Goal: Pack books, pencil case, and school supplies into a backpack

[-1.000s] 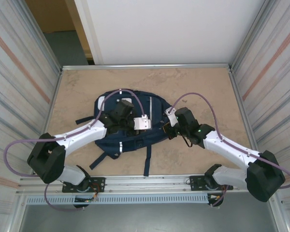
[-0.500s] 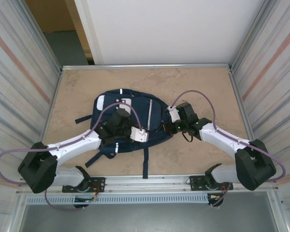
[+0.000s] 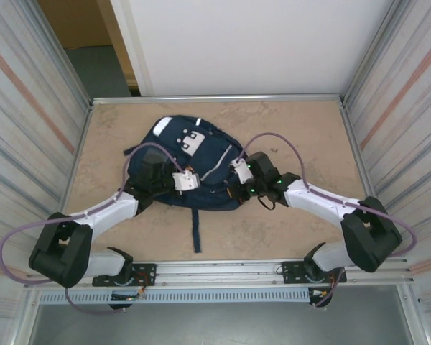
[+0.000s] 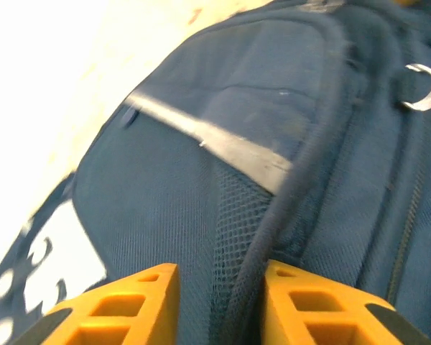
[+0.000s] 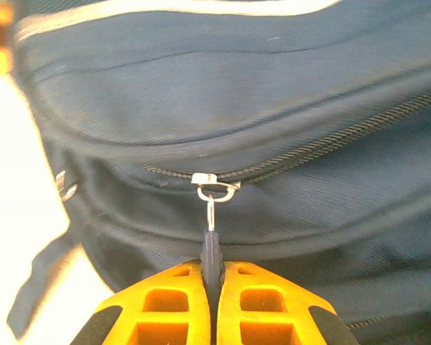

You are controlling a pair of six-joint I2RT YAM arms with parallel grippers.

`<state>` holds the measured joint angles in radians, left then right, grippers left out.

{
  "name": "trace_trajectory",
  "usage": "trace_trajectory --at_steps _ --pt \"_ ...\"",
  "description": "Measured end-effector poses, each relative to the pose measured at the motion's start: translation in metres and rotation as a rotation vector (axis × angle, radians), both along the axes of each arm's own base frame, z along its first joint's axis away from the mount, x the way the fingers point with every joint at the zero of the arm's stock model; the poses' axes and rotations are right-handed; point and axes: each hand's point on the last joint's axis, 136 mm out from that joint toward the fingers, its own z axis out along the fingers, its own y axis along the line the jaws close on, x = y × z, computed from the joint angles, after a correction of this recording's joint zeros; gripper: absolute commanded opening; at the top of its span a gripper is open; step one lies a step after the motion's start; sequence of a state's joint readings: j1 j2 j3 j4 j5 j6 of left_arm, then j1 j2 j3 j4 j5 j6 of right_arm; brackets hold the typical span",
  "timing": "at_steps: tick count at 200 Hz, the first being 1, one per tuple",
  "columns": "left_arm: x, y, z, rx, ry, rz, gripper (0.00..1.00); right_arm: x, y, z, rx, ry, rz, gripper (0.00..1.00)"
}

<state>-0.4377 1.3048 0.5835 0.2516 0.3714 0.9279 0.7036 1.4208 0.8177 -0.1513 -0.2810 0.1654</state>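
The navy backpack (image 3: pixel 201 154) lies on the table, its pale patches toward the far left. My left gripper (image 3: pixel 156 181) sits on its near-left side. In the left wrist view its orange fingers (image 4: pixel 129 302) are open, with a fold of mesh and piping of the backpack (image 4: pixel 165 180) between them. My right gripper (image 3: pixel 238 188) is at the bag's right side, shut (image 5: pixel 213 267) on the dark zip pull (image 5: pixel 212 248), which hangs from a metal slider (image 5: pixel 215 180) on a closed zip. The books, pencil case and school supplies are out of view.
Metal-ribbed walls close in the table (image 3: pixel 302 129) on the left and right, with a raised rim at the back. A loose strap (image 3: pixel 195 233) trails from the bag toward the near edge. Bare tabletop lies to the right of and behind the bag.
The backpack has slid and turned toward the far left, its patches now at the upper left. Both grippers moved left with it, and the trailing strap followed.
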Motion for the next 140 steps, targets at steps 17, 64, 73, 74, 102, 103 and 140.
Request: trace_trajectory --at_steps 17,64,73,74,102,103,140 --pt "0.010 0.010 0.002 -0.043 0.065 0.123 0.37 -0.002 0.022 0.001 0.005 -0.001 0.038 0.00" --pt "0.001 0.042 0.059 -0.416 0.227 0.483 0.78 -0.004 0.056 -0.005 0.076 0.063 0.060 0.00" --pt "-0.004 0.047 0.069 -0.504 0.269 0.534 0.82 -0.004 0.060 -0.006 0.089 0.081 0.063 0.00" --pt "-0.005 0.048 0.071 -0.519 0.278 0.544 0.82 -0.004 0.060 -0.006 0.090 0.083 0.063 0.00" --pt "-0.020 0.059 0.065 -0.729 0.554 0.748 0.76 -0.004 0.069 -0.007 0.116 0.109 0.079 0.00" --pt "-0.020 0.060 0.064 -0.732 0.562 0.753 0.76 -0.004 0.069 -0.007 0.117 0.109 0.079 0.00" --pt "-0.029 0.056 0.029 -0.828 0.914 0.981 0.72 -0.007 0.075 -0.013 0.121 0.122 0.091 0.00"
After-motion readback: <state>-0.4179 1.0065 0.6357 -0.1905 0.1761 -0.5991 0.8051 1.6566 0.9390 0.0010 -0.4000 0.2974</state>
